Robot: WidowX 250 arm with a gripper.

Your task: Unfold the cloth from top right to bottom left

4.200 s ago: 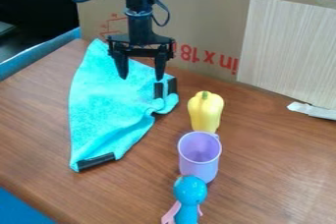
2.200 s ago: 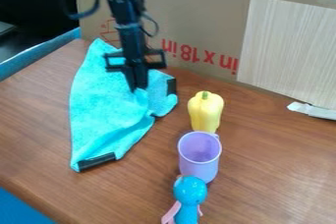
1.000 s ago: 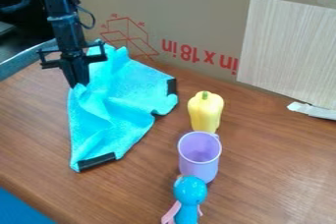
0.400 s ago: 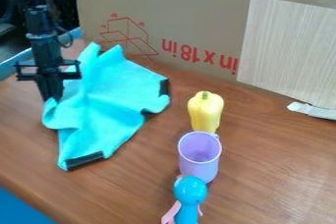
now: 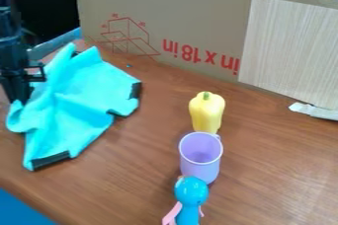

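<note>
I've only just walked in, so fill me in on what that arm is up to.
The robot arm's gripper, at the far left of the view, has its jaws closed on the left edge of a turquoise cloth. The job is to unfold it toward the bottom left, but it lies rumpled on the wooden table, not flat yet. Right of it in the picture stand a yellow pepper, a purple cup and a blue-headed toy, out of the gripper's hold.
</note>
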